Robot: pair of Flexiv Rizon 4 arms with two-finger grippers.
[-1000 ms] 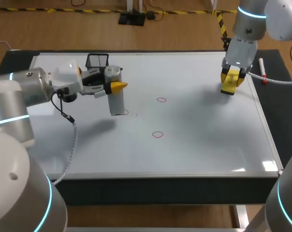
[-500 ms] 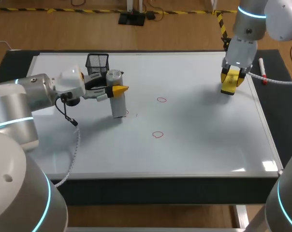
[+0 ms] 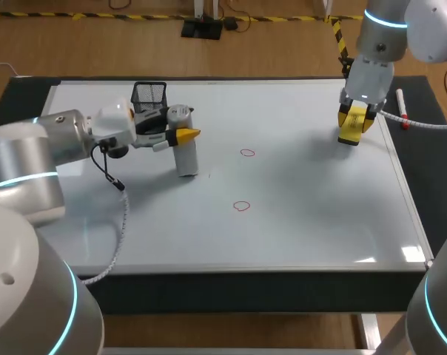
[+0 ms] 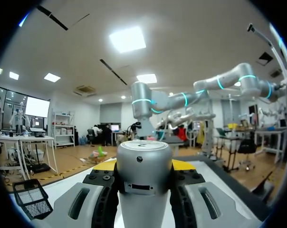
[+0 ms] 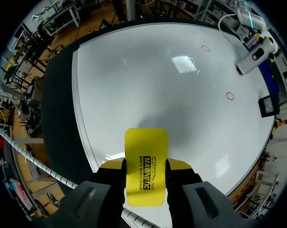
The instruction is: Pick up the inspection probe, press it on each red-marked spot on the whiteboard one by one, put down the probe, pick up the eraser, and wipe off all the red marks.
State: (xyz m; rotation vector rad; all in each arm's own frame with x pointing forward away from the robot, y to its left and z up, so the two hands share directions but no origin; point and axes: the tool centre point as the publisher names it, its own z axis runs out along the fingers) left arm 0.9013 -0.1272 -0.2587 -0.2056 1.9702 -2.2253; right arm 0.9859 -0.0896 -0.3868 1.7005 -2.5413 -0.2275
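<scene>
My left gripper (image 3: 182, 134) is shut on the grey cylindrical probe (image 3: 186, 154), which stands upright with its foot on the whiteboard (image 3: 297, 222). In the left wrist view the probe (image 4: 143, 175) fills the gap between the yellow tips of the left gripper (image 4: 143, 166). Two red circles (image 3: 246, 153) (image 3: 241, 206) lie to the right of the probe. At the board's far right corner my right gripper (image 3: 354, 120) is shut on the yellow eraser (image 3: 350, 132). The right wrist view shows the eraser (image 5: 146, 166) in the right gripper (image 5: 146, 164), just over the board.
A black mesh basket (image 3: 149, 94) stands at the board's far edge, just behind the probe. A red-capped marker (image 3: 402, 109) lies on the dark mat right of the board. The right wrist view shows both red circles (image 5: 205, 48) (image 5: 230, 96) and the probe (image 5: 254, 57).
My left arm has carried the probe a little to the right along the board, over a faint red mark that showed beside its foot. The right arm has not moved.
</scene>
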